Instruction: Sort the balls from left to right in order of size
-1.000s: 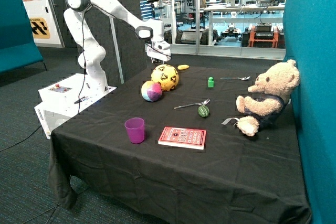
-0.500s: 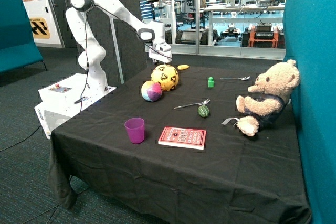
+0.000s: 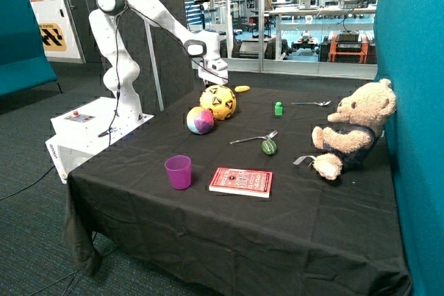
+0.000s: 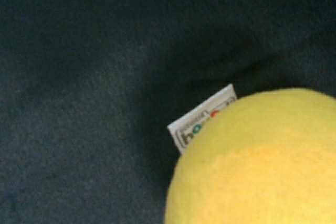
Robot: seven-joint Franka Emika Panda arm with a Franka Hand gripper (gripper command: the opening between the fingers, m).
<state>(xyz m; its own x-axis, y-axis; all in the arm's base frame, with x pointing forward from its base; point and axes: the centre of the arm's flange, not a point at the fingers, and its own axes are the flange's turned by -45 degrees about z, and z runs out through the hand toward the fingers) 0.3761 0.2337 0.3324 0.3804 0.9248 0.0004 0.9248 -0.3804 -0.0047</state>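
Note:
Three balls lie on the black table (image 3: 229, 227). A large yellow and black ball (image 3: 218, 102) sits at the back, a smaller multicoloured ball (image 3: 200, 120) touches its near side, and a small green ball (image 3: 268, 147) lies further toward the teddy bear. My gripper (image 3: 214, 80) hangs low behind the yellow ball. In the wrist view a small yellow object (image 4: 257, 161) fills one corner, close up, with a white label (image 4: 202, 124) at its edge over the black cloth.
A purple cup (image 3: 178, 172) and a red book (image 3: 241, 181) lie near the front. A fork (image 3: 253, 138) lies beside the green ball. A green block (image 3: 279, 108), a spoon (image 3: 311, 104), a small yellow object (image 3: 241, 89) and a teddy bear (image 3: 354, 129) are further back.
My gripper has moved down a little, staying behind the yellow ball. The balls have not moved.

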